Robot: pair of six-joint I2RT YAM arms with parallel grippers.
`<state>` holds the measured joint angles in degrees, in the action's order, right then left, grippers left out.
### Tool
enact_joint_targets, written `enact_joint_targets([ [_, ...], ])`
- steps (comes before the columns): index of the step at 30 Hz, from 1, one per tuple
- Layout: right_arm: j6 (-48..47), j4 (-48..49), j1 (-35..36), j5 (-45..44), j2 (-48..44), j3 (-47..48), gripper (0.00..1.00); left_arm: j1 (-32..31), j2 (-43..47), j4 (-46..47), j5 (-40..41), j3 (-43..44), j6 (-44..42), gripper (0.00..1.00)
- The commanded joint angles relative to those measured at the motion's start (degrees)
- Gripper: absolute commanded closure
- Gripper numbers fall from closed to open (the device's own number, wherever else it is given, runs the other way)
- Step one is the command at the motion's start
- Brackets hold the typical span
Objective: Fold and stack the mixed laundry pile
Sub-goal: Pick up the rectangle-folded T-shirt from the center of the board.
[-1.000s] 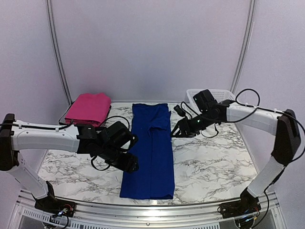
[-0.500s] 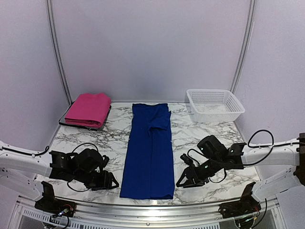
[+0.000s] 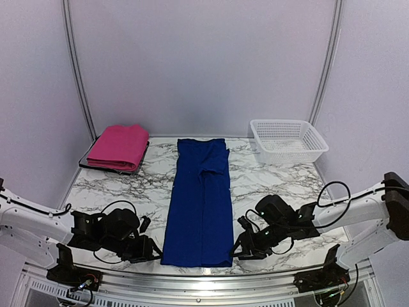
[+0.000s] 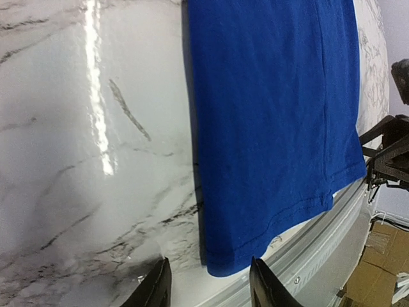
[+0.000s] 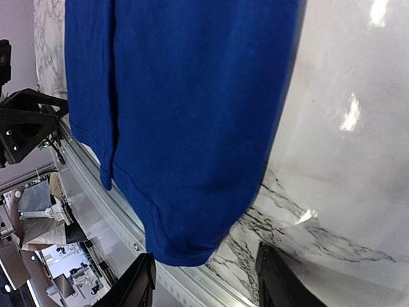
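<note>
Long garment (image 3: 201,204) lying near-to-far down the middle of the table (image 3: 275,185), folded garment (image 3: 118,146) on a tray (image 3: 86,164) far left, basket (image 3: 287,142) far right, left gripper (image 3: 152,251) just left of the long garment's near end, right gripper (image 3: 239,252) just right of it

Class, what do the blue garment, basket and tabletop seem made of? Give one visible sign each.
Blue garment: soft matte knit cloth, probably; stitched hem, lies limp.
Basket: white plastic, likely; rigid open mesh.
Tabletop: glossy, marble-look, real stone uncertain; grey veins, glare.
</note>
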<state>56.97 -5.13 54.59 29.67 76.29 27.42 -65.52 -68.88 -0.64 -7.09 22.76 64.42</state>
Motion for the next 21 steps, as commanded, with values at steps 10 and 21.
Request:
enact_joint_targets([
  [10,4.4,7.3,4.0,-2.6,4.7,-1.3,0.65,-3.4,-4.6,5.4,-3.1,-1.6,4.1,0.6],
  [21,2.6,9.5,4.0,-1.5,5.3,-0.9,1.0,-4.1,-5.1,7.4,-1.5,-2.3,5.3,0.8],
])
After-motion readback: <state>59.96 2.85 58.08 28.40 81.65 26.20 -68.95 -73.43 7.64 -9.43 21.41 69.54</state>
